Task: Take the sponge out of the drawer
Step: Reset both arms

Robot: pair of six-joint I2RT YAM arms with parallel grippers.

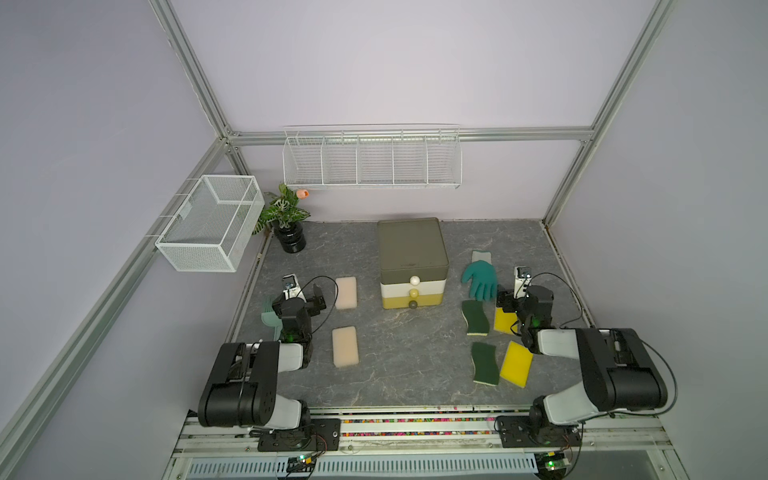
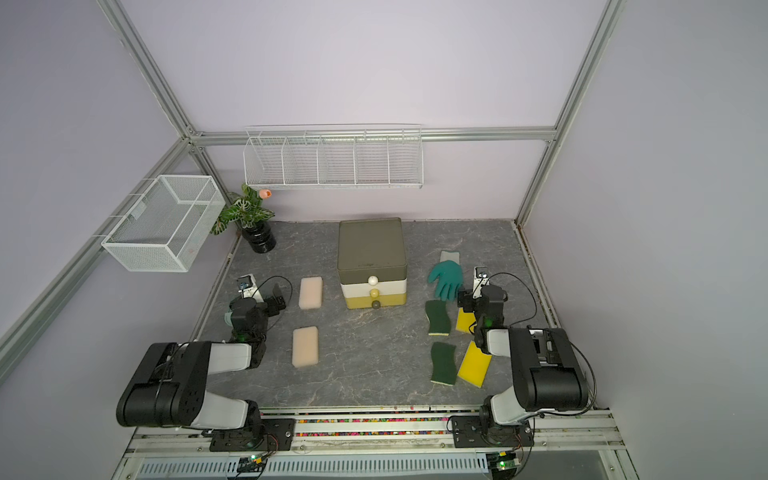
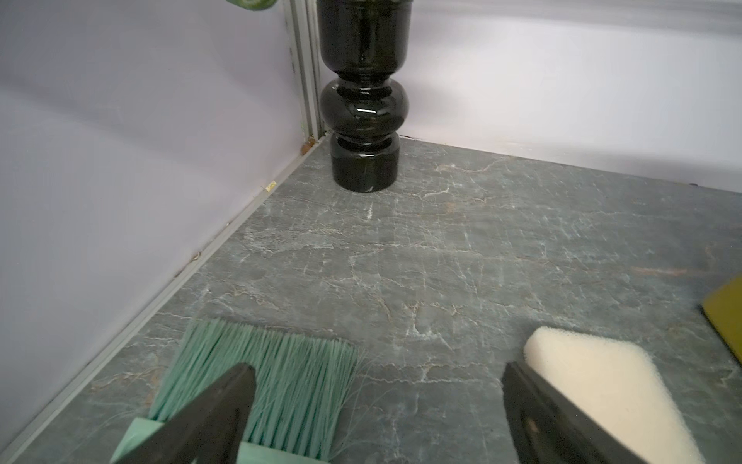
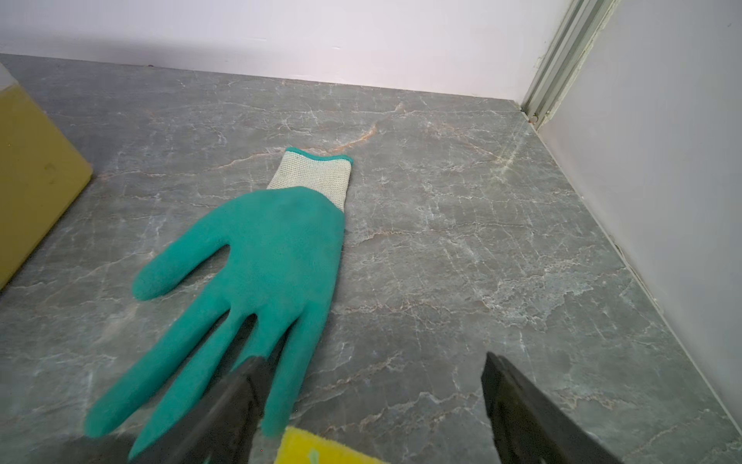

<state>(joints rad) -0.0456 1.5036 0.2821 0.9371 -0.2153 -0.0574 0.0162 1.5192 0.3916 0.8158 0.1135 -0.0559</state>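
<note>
Olive, cream and mustard tiers stack up as the drawer unit (image 1: 413,266), which stands at the back middle of the grey marbled table (image 1: 407,374). In a top view all three drawers sit pushed in, so I cannot tell whether a sponge lies inside. Left of the drawer unit lies a far beige sponge (image 1: 345,293), and further forward a near beige sponge (image 1: 345,347). Right of the unit lie a teal glove (image 1: 480,278), two green scouring pads (image 1: 476,318) and two yellow sponges (image 1: 516,363). The left gripper (image 1: 297,301) hangs well left of the drawer unit. The right gripper (image 1: 521,298) hangs well right of it, by the glove's fingertips. Neither touches the unit.

In both top views the layout reads alike: the drawer unit (image 2: 372,257) is shut, with sponges flat on the table on either side of it.

From the left wrist, the left gripper (image 3: 377,369) stands wide open with nothing between its fingers. One finger is over a green brush (image 3: 273,381) and the other is beside the far beige sponge (image 3: 602,385). A mustard corner of the drawer unit (image 3: 726,317) shows past that sponge.

From the right wrist, the right gripper (image 4: 373,359) is also spread wide and empty. One finger is over the glove's fingertips, and the unit's mustard side (image 4: 32,168) shows to the left of the teal glove (image 4: 265,261).
</note>
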